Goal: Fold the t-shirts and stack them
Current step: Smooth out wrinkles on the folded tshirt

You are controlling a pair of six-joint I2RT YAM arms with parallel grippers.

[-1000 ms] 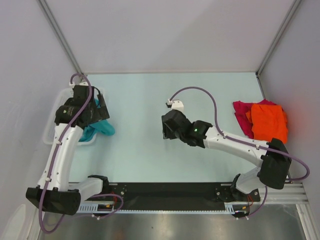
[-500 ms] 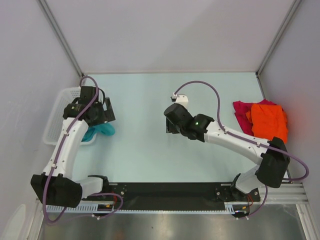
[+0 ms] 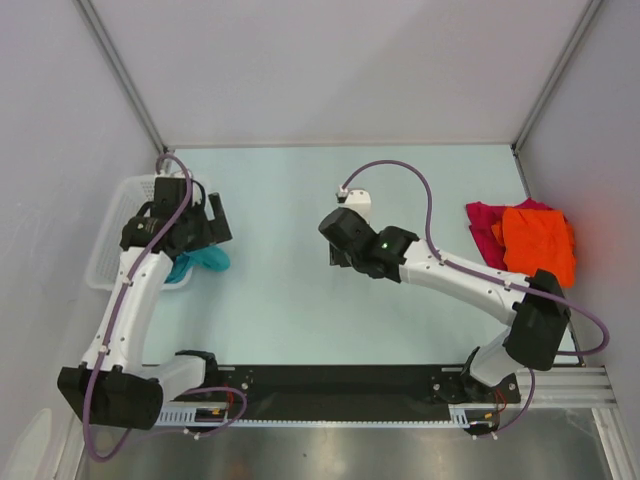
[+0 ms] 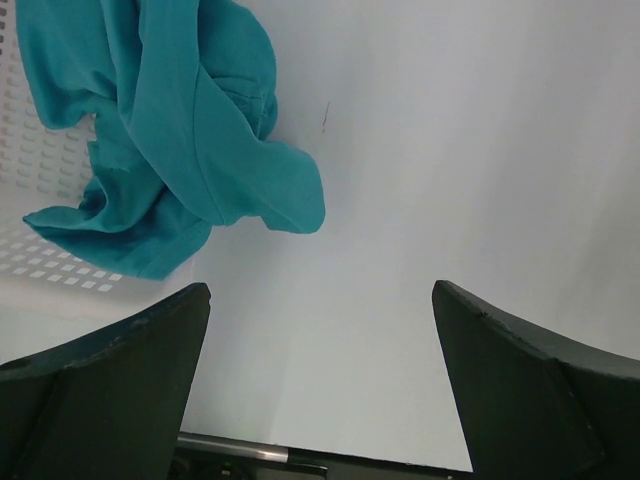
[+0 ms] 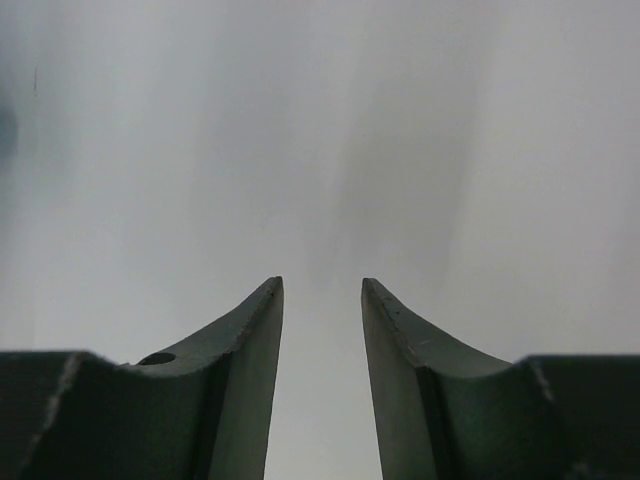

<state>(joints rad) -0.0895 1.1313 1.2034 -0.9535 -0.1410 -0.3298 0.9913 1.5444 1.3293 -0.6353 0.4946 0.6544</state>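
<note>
T-shirts lay in two places. A crumpled teal blue-green cloth t-shirt (image 3: 203,260) sat at the left of the overhead view, hanging over the rim of a white plastic mesh basket (image 3: 108,255) and spilling onto the pale blue-green table (image 3: 420,190). In the left wrist view it filled the upper left of the frame (image 4: 170,120), part of it on the basket's mesh (image 4: 30,265) and part on the table.

At the right edge of the overhead view a bright orange cloth t-shirt (image 3: 540,243) lay on top of a crimson red cloth t-shirt (image 3: 482,225), whose cloth showed along its left and upper sides.

The left gripper (image 3: 215,220) hung just above the teal shirt in the overhead frame. Its jaws were spread wide (image 4: 320,300) with nothing between them - the shirt lay beyond the fingertips, touching neither finger.

The right gripper (image 3: 342,252) stood near the centre of the overhead view, over bare table and well apart from all three shirts. Its two dark fingers (image 5: 322,285) were only a narrow gap apart - part-way open, holding nothing.
</note>
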